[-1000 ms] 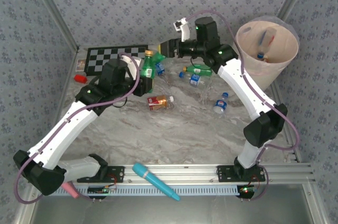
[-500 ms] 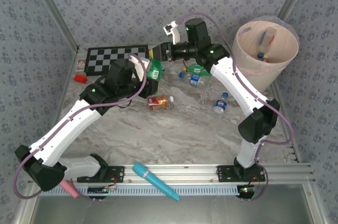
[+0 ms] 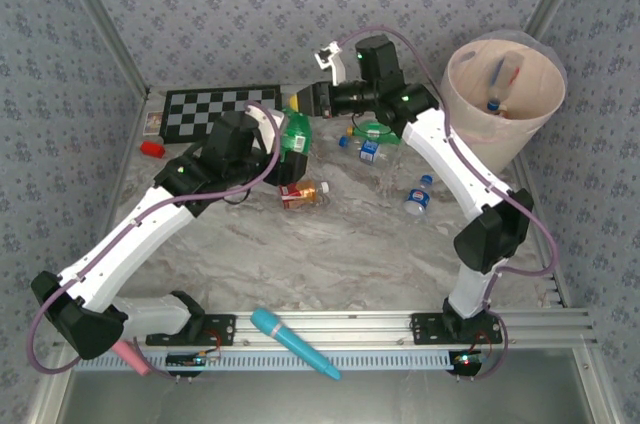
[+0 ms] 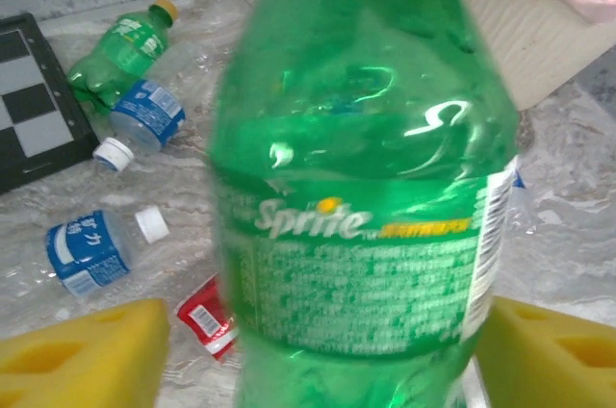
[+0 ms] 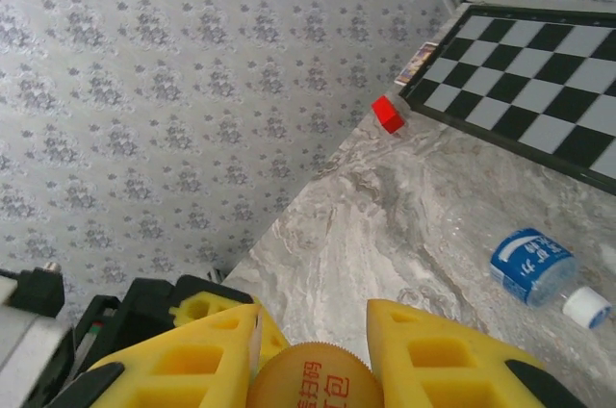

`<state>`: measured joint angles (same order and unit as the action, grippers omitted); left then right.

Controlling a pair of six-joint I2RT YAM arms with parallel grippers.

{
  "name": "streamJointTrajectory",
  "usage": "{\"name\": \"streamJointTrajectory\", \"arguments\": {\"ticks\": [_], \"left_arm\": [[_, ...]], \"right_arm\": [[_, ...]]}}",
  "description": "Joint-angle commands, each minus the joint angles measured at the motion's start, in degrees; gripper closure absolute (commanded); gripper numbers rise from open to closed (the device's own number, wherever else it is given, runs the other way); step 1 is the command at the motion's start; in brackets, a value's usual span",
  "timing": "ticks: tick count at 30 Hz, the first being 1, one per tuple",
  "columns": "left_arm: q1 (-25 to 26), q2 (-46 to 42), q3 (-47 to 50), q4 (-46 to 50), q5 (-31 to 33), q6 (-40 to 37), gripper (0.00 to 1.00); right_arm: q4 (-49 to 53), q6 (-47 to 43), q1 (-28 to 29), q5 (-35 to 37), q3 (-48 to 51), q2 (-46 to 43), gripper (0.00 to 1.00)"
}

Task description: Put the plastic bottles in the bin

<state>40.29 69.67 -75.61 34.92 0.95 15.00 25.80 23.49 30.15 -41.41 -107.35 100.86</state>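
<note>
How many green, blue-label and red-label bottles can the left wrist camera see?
Green bottles: 2 (Sprite bottle, orange-capped green bottle)
Blue-label bottles: 2 (upper blue-label bottle, lower blue-label bottle)
Red-label bottle: 1
Total: 5

Bright, even light; close green bottle [image 4: 356,187] blurred, glare-flecked.
</note>
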Motion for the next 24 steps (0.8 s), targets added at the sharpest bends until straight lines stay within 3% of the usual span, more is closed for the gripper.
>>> {"name": "streamJointTrajectory", "arguments": {"ticks": [1,15,20,24], "left_arm": [[0.18,-0.32,-1.73,0.29,3.29,1.83,0.03],[0.11,-1.82,-2.36,6.1,16.12,12.05,0.0],[-0.88,-1.61,-2.39,5.2,15.62,10.04,0.0],[-4.15,-0.21,-2.72,4.37,9.21,8.38,0.0]], "right_arm": [[-2.63,0.22,-2.35,2.12,2.77,-4.13,0.74],[-2.4,-3.43,-9.24,19.6,12.92,-14.06,0.74],[-0.99,-3.92,-11.86,27.76,13.57,-18.04,0.75],[0.35,-4.58,-14.23,36.41,12.63,-20.57,0.78]]}}
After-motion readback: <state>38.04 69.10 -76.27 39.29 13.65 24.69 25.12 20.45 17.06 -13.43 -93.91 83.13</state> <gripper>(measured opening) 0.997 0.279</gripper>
